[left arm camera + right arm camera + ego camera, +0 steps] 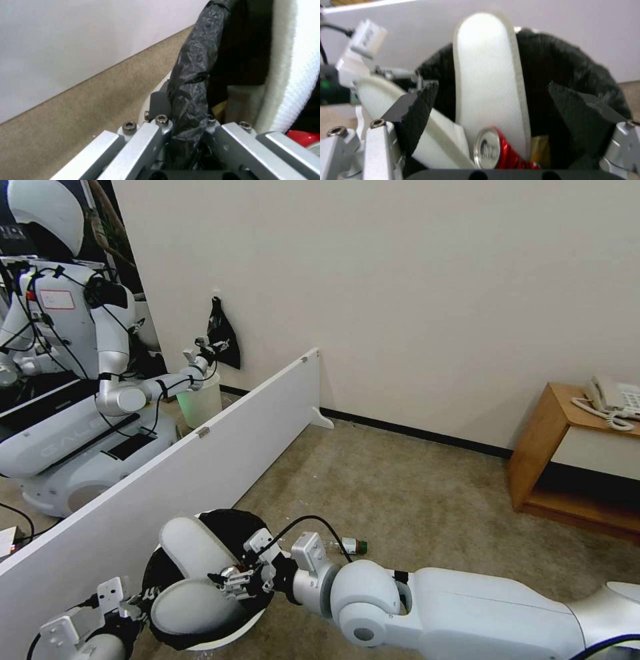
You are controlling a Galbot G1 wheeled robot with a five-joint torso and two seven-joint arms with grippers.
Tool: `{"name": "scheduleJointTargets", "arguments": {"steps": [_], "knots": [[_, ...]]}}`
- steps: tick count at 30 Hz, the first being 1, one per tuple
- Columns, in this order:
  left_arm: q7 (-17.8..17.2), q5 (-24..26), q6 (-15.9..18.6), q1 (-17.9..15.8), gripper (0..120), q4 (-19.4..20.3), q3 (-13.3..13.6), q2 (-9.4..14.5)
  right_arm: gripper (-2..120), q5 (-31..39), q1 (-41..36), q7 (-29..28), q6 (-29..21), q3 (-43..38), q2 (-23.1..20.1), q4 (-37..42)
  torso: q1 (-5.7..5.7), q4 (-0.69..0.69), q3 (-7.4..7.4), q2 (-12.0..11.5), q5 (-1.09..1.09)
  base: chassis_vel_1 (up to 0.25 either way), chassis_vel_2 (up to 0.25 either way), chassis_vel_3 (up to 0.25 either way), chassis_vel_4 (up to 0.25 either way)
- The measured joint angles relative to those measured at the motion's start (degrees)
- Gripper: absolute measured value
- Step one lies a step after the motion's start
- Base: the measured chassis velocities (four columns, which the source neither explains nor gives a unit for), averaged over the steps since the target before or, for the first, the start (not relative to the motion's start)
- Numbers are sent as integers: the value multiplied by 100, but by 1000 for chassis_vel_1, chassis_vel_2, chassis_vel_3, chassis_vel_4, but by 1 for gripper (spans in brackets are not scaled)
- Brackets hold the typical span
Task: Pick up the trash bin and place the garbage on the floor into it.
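Beige carpet point(413, 493) runs up to a plain wall, with a white divider board point(200, 460) slanting across on our left and a wooden side cabinet point(567, 460) with a phone on our right. Close in front of us stands the trash bin point(200, 640), its black bag point(193, 82) folded over the rim. Our left gripper point(186, 125) sits at the bin's near-left rim, its jaws clamped on the bagged edge. Our right gripper point(493, 105) hangs just above the bin's mouth with its jaws apart and nothing between them. Inside the bin we see two white slippers point(490, 75) standing on end, a crushed red can point(496, 150) beside them and something brown underneath. On the carpet just beyond the bin, behind our right wrist, lies a clear bottle point(350, 545) with a green cap.
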State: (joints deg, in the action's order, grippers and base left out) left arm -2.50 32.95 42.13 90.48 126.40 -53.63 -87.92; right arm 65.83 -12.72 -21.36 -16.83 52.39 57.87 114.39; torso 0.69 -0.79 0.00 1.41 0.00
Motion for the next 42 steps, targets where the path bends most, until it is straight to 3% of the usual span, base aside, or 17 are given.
{"name": "scheduleJointTargets", "arguments": {"steps": [14, 26, 34, 42], "knots": [[5, 4, 0, -7, 2, -26, -38, 14, 86, -109, -116, 197, 490, -940, -20, 259, 0, 0, 0, 0, 0, 0, 0, 0, 0], [5, 33, 1, 76, 2, 14, -119, 60, 100, -80, -497, 407, 824, -2201, -230, 627, 0, 0, 0, 0, 0, 0, 0, 0, 0], [1, 103, 1, 113, 2, 40, -244, 91, 100, 84, -981, 369, 839, -3346, -584, 796, 0, 0, 0, 0, 0, 0, 0, 0, 0], [-3, 165, 0, 174, 2, 74, -414, 126, 100, 242, -1669, -43, 489, -4353, -1024, 651, 0, 1, 0, 0, 1, 0, 0, 0, 0]]}}
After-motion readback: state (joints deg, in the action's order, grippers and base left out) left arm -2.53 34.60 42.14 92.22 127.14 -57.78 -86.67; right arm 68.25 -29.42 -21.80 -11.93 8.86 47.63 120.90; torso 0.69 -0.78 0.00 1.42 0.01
